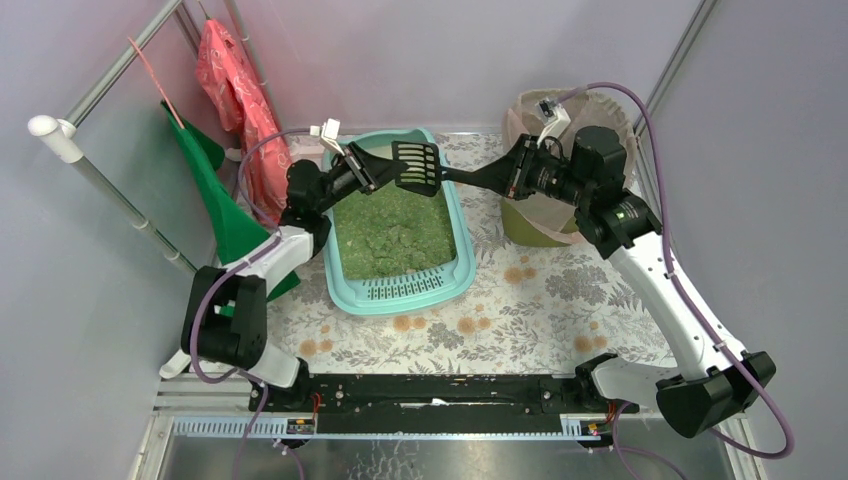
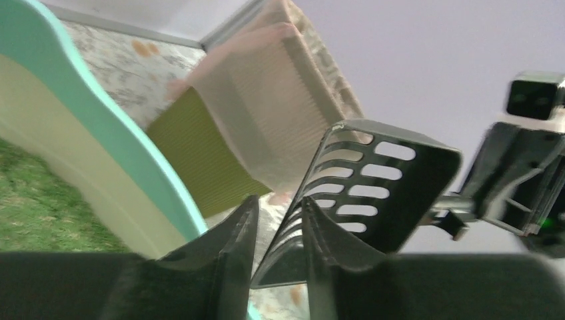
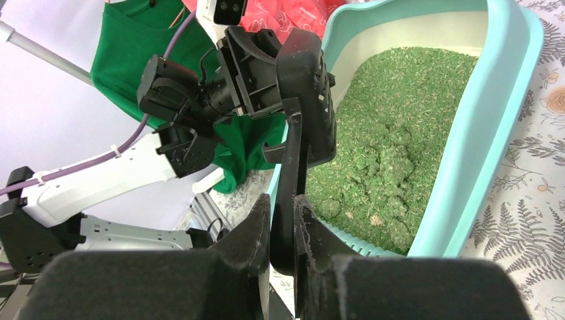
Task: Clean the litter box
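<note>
The litter box (image 1: pixel 462 238) sat left of centre on the floral table (image 1: pixel 530 305), with the olive bin (image 1: pixel 522 226) near its far right corner. Above its far end, the right gripper (image 1: pixel 495 177) was clamped on the handle of the black slotted scoop (image 1: pixel 417 165). The left gripper (image 1: pixel 378 176) stood partly open astride the scoop's front edge. The scoop looked empty and clumps (image 3: pixel 393 167) lay in the granules, so sifting and dumping apparently remained.

turquoise litter box (image 1: pixel 400 290), green granules (image 1: pixel 385 235) inside
</note>
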You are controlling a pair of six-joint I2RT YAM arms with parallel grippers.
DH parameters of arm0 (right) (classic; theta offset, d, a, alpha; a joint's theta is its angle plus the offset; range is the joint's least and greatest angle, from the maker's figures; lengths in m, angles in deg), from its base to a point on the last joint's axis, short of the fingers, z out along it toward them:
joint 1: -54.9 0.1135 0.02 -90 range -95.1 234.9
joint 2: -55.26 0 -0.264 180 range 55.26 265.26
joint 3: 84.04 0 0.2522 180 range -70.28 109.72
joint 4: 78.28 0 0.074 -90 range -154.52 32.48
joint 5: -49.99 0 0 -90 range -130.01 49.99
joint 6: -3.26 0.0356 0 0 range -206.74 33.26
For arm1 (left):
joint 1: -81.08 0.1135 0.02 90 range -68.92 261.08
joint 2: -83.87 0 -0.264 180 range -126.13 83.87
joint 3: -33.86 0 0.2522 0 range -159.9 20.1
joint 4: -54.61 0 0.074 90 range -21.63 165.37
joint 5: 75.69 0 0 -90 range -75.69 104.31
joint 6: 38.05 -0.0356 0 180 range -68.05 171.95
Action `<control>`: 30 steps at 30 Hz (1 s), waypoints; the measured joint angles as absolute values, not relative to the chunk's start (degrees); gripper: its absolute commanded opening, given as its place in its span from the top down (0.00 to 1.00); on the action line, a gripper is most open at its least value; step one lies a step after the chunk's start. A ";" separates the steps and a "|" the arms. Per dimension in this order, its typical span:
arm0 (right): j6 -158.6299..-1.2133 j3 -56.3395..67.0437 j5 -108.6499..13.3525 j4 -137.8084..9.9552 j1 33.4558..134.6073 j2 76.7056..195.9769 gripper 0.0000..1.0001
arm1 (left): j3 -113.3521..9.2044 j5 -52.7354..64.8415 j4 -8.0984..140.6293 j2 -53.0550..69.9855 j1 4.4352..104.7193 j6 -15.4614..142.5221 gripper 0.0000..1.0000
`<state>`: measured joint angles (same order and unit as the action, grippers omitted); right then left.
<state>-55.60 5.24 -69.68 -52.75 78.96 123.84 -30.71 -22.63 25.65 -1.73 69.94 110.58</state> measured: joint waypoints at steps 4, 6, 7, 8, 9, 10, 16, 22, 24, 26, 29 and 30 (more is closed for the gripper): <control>-55.14 5.18 -70.57 -52.77 78.61 123.97 1.00 | -29.95 -25.85 15.33 -5.27 70.05 116.55 0.91; -54.92 5.16 -70.53 -53.04 78.28 124.03 1.00 | -29.64 -27.97 6.94 -8.77 70.81 121.55 1.00; -54.79 5.05 -70.53 -53.25 78.08 124.14 1.00 | -29.49 -28.93 2.46 -10.87 71.06 124.50 1.00; -54.66 4.96 -70.55 -53.25 77.93 124.25 1.00 | -29.40 -29.50 -1.56 -12.77 71.23 127.02 1.00; -54.49 4.92 -70.57 -53.23 77.82 124.36 1.00 | -29.36 -30.07 -4.91 -14.61 71.36 129.58 1.00; -54.42 4.87 -70.55 -53.23 77.80 124.45 1.00 | -29.31 -30.46 -8.16 -16.44 71.43 132.05 1.00; -54.16 4.30 -70.38 -53.21 77.76 124.78 0.59 | -27.30 -30.22 -14.59 -19.44 71.47 138.52 1.00; -53.26 1.66 -69.98 -58.02 78.37 124.23 0.36 | -23.13 -24.97 -13.58 -15.83 70.62 140.18 1.00; -53.24 0.33 -69.44 -59.24 78.43 123.86 0.36 | -22.30 -22.90 -11.70 -13.69 70.18 139.98 1.00; -53.22 -0.59 -69.09 -60.60 78.43 123.75 0.36 | -22.27 -21.08 -10.06 -11.81 69.88 139.43 1.00; -53.04 -1.95 -68.50 -62.81 78.43 123.68 0.37 | -22.27 -19.20 -7.70 -9.53 69.13 138.19 1.00; -52.91 -2.49 -68.17 -63.59 78.43 123.64 0.37 | -22.27 -18.74 -6.96 -9.05 68.80 137.62 1.00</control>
